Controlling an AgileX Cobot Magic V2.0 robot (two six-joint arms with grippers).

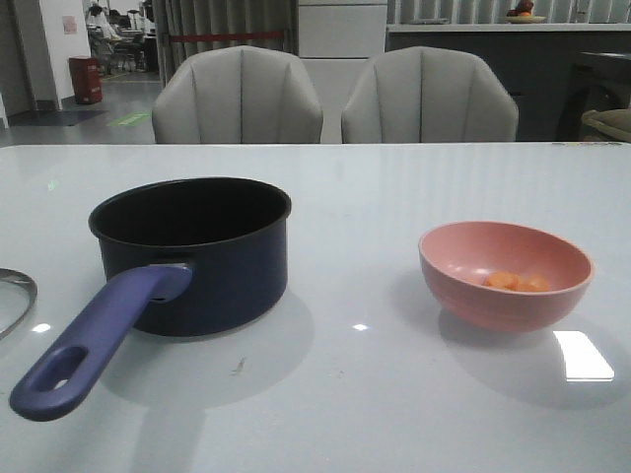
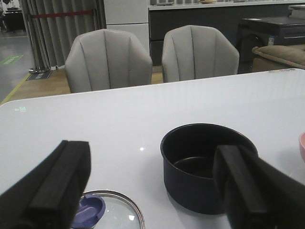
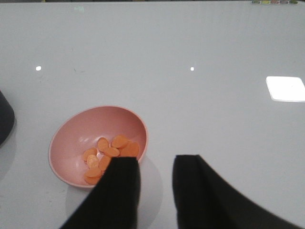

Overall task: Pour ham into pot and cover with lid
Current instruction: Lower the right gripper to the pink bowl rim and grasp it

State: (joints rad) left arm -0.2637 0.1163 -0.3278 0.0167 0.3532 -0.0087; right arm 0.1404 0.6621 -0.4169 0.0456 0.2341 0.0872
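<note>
The dark navy pot (image 1: 192,246) stands left of centre, its purple-blue handle (image 1: 94,345) pointing to the front left; its inside is black and bare, as the left wrist view (image 2: 202,162) shows. The ham (image 1: 516,282), several orange-pink slices, lies in the pink bowl (image 1: 505,274) at the right; the right wrist view shows the slices (image 3: 110,152) in that bowl (image 3: 76,138). The lid's steel rim (image 1: 18,296) shows at the left edge; its blue knob (image 2: 90,210) lies below my left gripper (image 2: 152,188), which is open wide and empty. My right gripper (image 3: 157,164) is open and empty, short of the bowl.
Two grey chairs (image 1: 237,99) stand behind the white table (image 1: 375,197). The table's far edge runs across the front view behind the pot and bowl. Neither arm shows in the front view.
</note>
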